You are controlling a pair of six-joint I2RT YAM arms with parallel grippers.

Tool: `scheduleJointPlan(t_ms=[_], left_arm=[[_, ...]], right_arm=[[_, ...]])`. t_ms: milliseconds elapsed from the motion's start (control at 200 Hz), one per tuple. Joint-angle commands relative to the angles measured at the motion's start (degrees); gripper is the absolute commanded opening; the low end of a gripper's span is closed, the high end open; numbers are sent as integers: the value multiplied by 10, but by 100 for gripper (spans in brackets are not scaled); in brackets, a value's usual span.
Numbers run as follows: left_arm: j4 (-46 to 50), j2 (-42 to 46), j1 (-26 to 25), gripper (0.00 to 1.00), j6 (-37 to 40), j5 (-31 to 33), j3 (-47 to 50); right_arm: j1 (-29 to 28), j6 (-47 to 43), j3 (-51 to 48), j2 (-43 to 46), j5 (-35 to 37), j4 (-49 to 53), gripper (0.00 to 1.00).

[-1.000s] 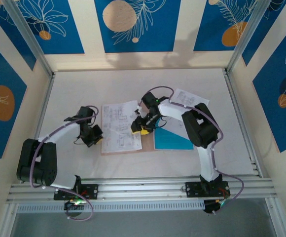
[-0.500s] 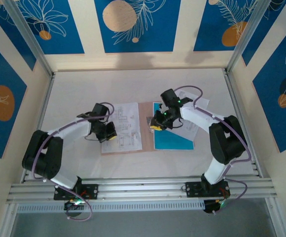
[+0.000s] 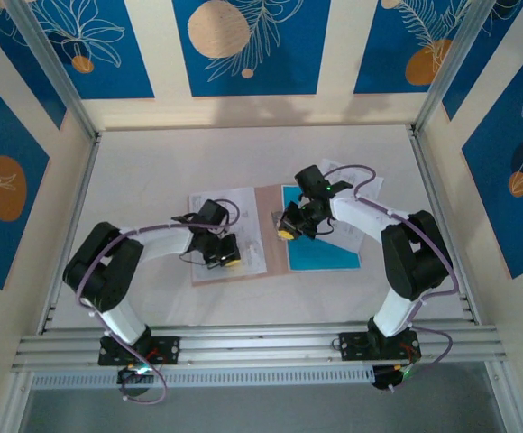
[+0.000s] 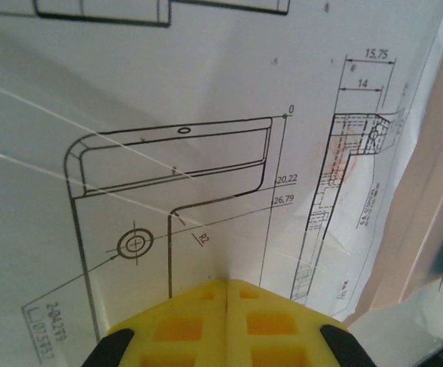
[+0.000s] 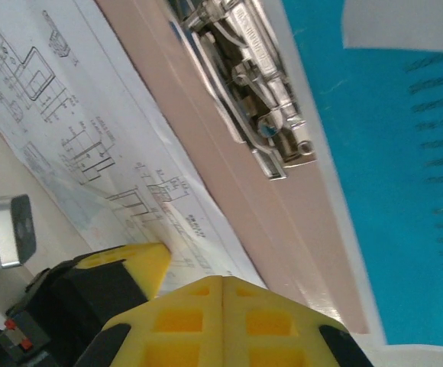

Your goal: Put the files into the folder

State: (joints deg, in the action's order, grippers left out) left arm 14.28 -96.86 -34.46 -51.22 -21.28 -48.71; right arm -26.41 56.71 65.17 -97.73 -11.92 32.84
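The folder (image 3: 270,216) lies flat in the middle of the tabletop (image 3: 153,171), its long axis running parallel to the line of the arm bases. It shows mainly as a pinkish strip between two of the files. Nearest the bases, the left claw (image 3: 230,262) sits over the near right part of the printed sheet (image 3: 230,212), pads pressed together and empty. The strip lies just to its right. Slightly farther out, the right claw (image 3: 286,232), likewise pressed together and empty, hovers at the strip beside the metal clip (image 5: 256,92). The teal sheet (image 3: 325,254) lies just to its right. Farther still, another white sheet (image 3: 344,176) lies behind the right arm. The left arm looks better placed for the printed sheet, which would need nudging rightward toward the clip.
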Motion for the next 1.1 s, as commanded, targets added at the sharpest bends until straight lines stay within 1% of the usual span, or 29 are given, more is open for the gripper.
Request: scheduleJointPlan(t_ms=[0,185,310,665,1090], left_arm=[[-32,-31,-18,0,-30,-5,-10],[-42,-57,-30,0,-36,-9,-35],[-49,-62,-33,0,-39,-11,-37],[-49,-54,-34,0,-41,-5,-24],[-38,-51,-35,0,-44,2,-22]], right_arm=[[14,13,-2,-7,4,-7,0],[28,10,-2,-14,17,-12,0],[36,9,4,-38,17,-15,0],[35,2,42,-91,46,2,0],[23,0,64,-112,75,29,0]])
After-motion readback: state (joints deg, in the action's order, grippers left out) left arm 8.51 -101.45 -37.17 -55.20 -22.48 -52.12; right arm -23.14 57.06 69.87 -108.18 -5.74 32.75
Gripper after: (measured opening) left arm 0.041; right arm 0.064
